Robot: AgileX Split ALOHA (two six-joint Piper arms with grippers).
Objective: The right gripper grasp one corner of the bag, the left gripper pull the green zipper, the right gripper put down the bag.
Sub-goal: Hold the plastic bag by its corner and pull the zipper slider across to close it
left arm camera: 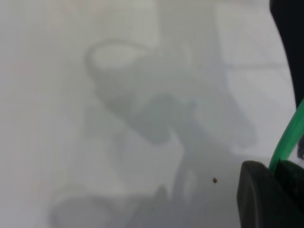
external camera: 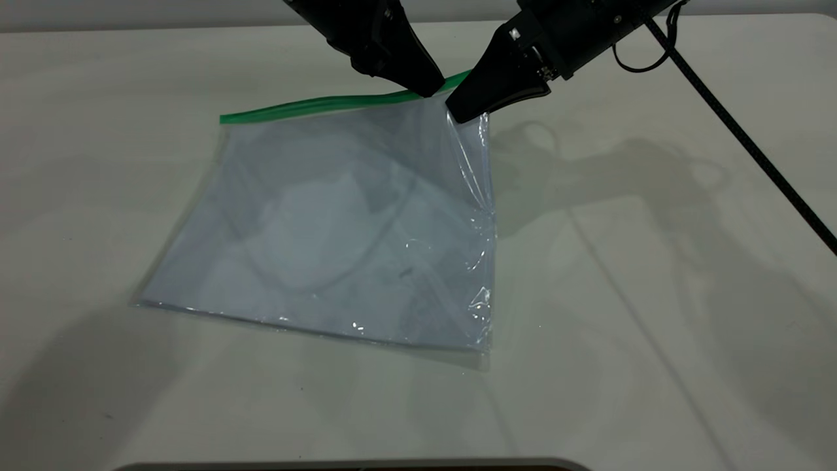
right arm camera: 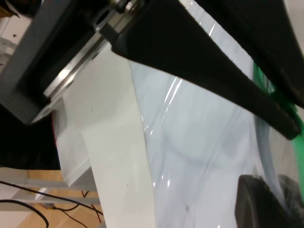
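We see the bag (external camera: 327,242) lying on the white table (external camera: 654,327), a clear pouch with white sheets inside; its near edge and left side rest flat, while its far right corner is lifted off the surface, the plastic there pulled into taut creases. The green zipper (external camera: 327,104) runs along the far edge, from the left corner up to the raised corner.

The right gripper (external camera: 465,110) comes in from the upper right, its cable (external camera: 752,144) trailing across the table; its jaws are clenched on the lifted corner of the bag, just below the end of the green strip; in its own wrist view we see the clear plastic (right arm camera: 204,142) stretched away from the dark fingers (right arm camera: 204,57) and a sliver of green at the edge.

The left gripper (external camera: 428,85) reaches down from the upper left, its tip meeting the zipper just beside the right gripper; in the left wrist view the green strip (left arm camera: 287,142) runs between its dark fingertips (left arm camera: 259,199), so we read it as closed on the zipper; the slider tab itself we cannot make out.
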